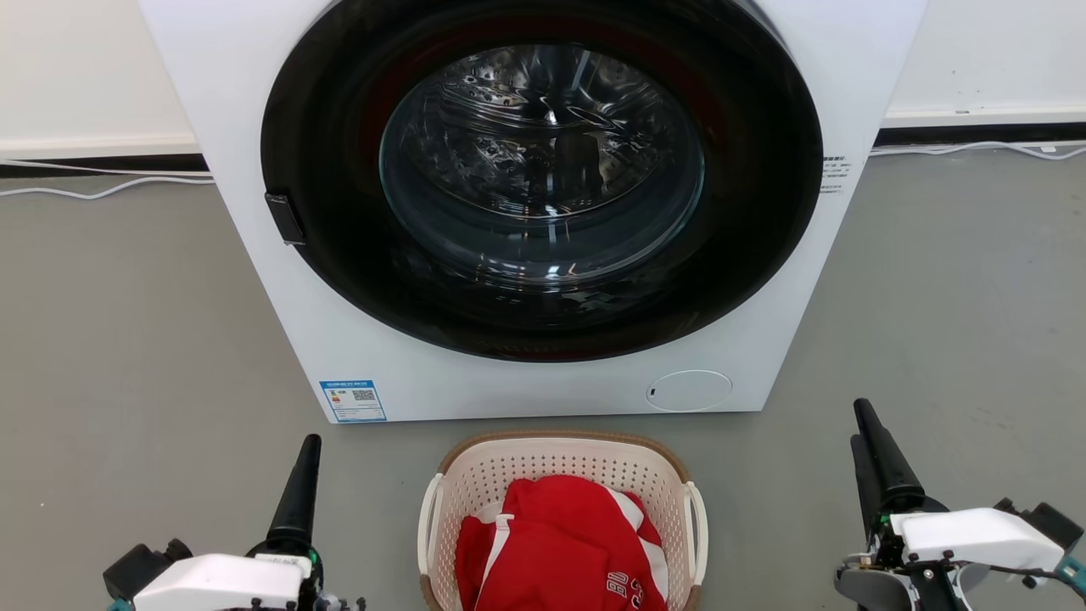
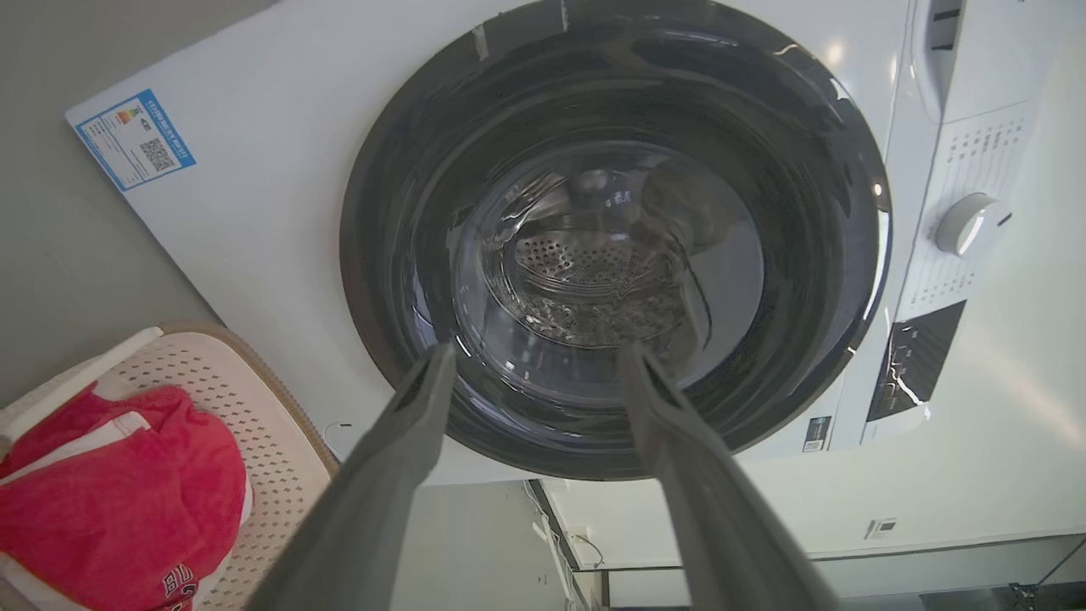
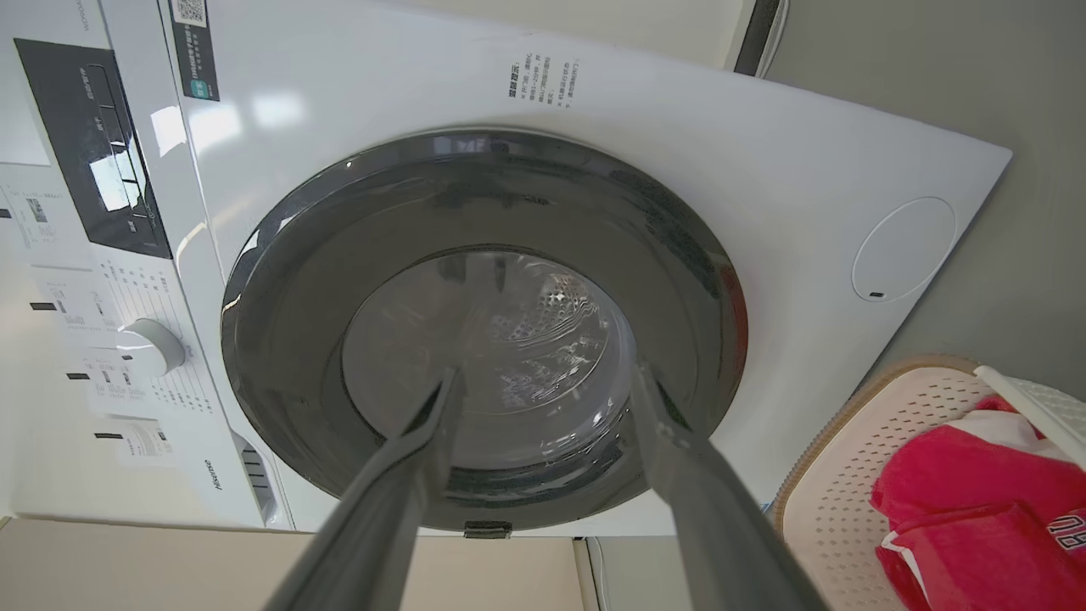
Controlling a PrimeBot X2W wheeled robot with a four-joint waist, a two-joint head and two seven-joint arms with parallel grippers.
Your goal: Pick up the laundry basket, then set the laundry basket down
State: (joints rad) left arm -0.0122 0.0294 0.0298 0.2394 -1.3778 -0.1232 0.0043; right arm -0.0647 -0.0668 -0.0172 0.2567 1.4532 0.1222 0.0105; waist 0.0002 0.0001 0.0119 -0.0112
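Two grippers: the left gripper point(image 2: 536, 352) and the right gripper point(image 3: 545, 373) hang low, one on each side of the basket point(image 1: 560, 467). Both are well apart from it and point toward the washer point(image 1: 339, 356).
Jaws: on both arms they stand apart with a clear gap and hold nothing.
Basket: it stands upright on the floor point(image 1: 127, 339), just in front of the washer and between the two arms.
Load: a red cloth point(image 1: 560, 543) lies inside.
Handles: the left handle point(image 1: 427, 526) and the right handle point(image 1: 697, 526) are thin white bars on the two sides, each facing one gripper.
Step in hand: in my judgement it is the reach; the grasp is not yet made.
How to do it well: bring both grippers inward at the same pace, each to the middle of its handle. Close on the bar only, not on the cloth. Then raise both sides equally, so the basket stays level.
Risk: the washer is near, so I would lift straight up and not forward. An uneven lift may tilt the basket and drop the cloth.
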